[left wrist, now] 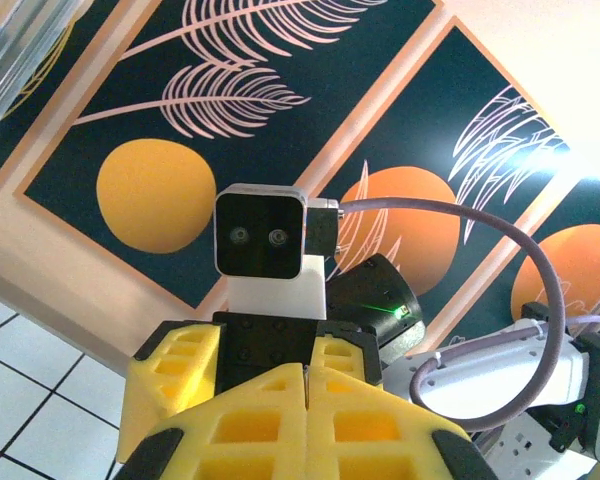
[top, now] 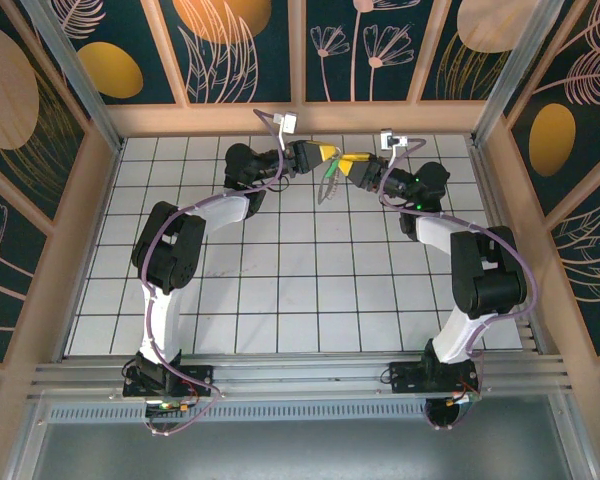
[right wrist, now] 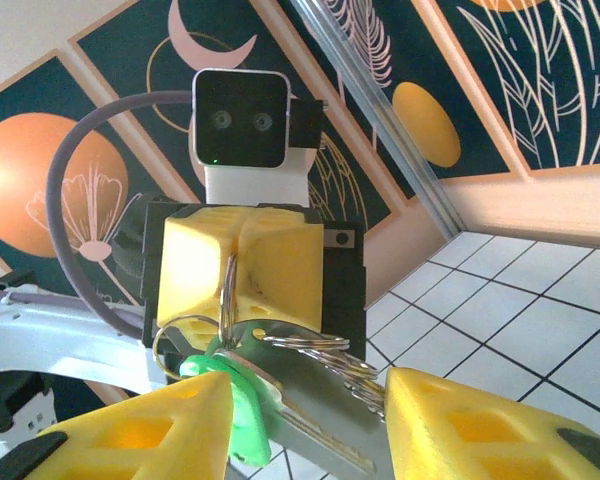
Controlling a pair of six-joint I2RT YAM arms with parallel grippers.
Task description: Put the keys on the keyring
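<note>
- tabletop (top: 280,300): white tiles. arm bases sit at the near edge, and both arms reach in to meet above the far middle.
- right tool (right wrist: 310,425): yellow foam fingers stand apart with the key (right wrist: 242,412) in the gap, its green head against one finger. cannot tell if it's pinched or just lying there.
- keyring (right wrist: 298,345): thin wire coils just beyond the key head, touching or nearly so. cannot tell if the key is threaded through.
- left tool (right wrist: 242,245): faces the right one, fingers shut flat together, with a loop of the keyring clamped in the seam.
- everything is held in the air, well above the tiles.
- risk: thin wire in soft foam could twist or slide out if the key pushes sideways.
- risk: if the key is loose, any pull-back drops it onto the tiles.
- risk: the tools are nose to nose, so a small overshoot bumps foam on foam and knocks the ring off line.
- far back: wall panels (left wrist: 155,195) with leaves and orange discs.
- writing: no brand, label or text readable anywhere.
</note>
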